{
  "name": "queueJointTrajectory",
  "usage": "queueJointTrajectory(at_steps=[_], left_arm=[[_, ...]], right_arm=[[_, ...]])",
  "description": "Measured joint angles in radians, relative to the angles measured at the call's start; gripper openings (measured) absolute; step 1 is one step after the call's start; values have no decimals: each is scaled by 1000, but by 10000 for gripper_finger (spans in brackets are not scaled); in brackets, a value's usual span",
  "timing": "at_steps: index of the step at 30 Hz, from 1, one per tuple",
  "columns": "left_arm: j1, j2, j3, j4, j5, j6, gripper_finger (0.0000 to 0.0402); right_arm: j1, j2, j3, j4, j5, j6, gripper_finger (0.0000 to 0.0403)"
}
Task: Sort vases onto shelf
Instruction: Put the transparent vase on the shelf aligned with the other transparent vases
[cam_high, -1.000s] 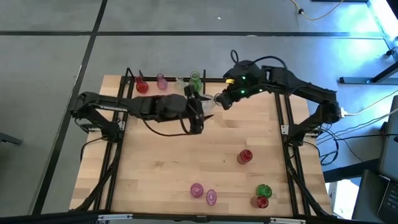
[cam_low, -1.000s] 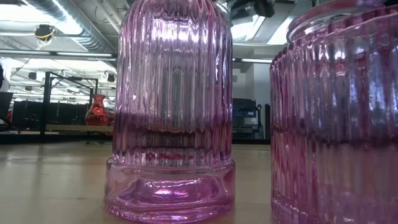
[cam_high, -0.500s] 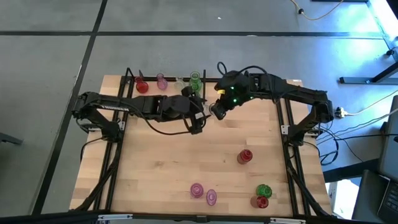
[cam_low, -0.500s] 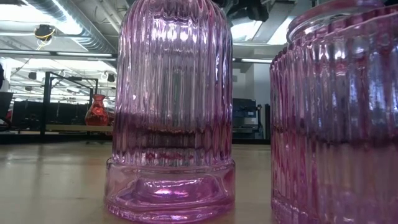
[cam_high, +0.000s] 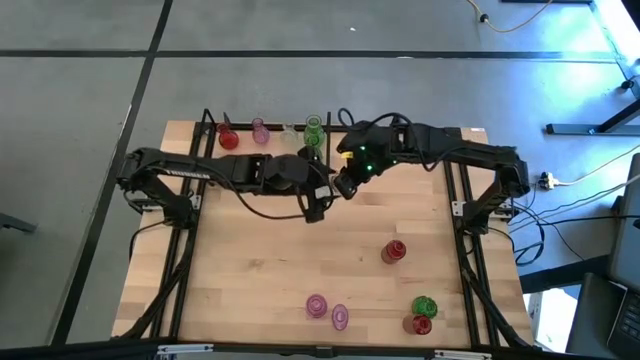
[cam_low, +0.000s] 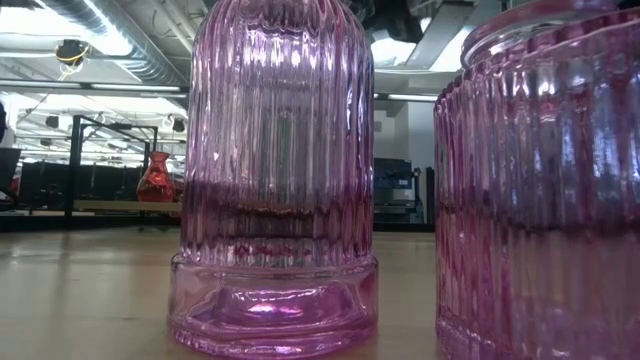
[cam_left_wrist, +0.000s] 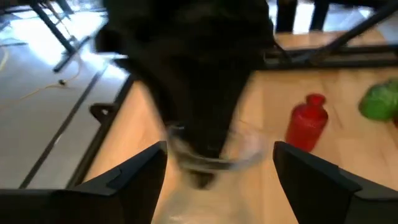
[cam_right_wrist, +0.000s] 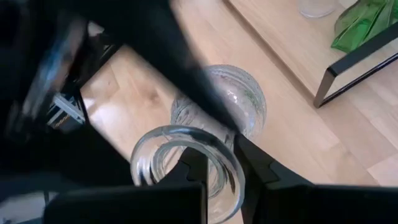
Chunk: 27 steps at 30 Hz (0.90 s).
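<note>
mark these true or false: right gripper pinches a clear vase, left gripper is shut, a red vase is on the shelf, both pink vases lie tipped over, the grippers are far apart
1. The right gripper pinches the rim of a clear vase. True.
2. The left gripper is shut. False: its fingers stand wide open.
3. A red vase is on the shelf. True.
4. Both pink vases lie tipped over. False: the low view shows the pink vases upright at the table's near edge.
5. The grippers are far apart. False: they meet near the shelf.
</note>
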Motion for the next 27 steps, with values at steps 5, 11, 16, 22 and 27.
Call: queueJointTrajectory(at_steps=[5,11,16,22,27], left_arm=[[-20,9,0,-42,-49,-5,282],[-16,16,0,-40,-35,-43,249],[-5,16,0,-40,-27,-53,207],[2,16,0,-42,-27,-72,158],[2,16,0,-42,-35,-71,158]], right_arm=[[-2,1,-1,3,0,0,31],[-2,1,-1,-1,-18,-4,31],[-2,1,-1,7,-26,-4,30],[-3,1,-1,8,-42,-7,30],[-3,1,-1,11,-35,-14,33]])
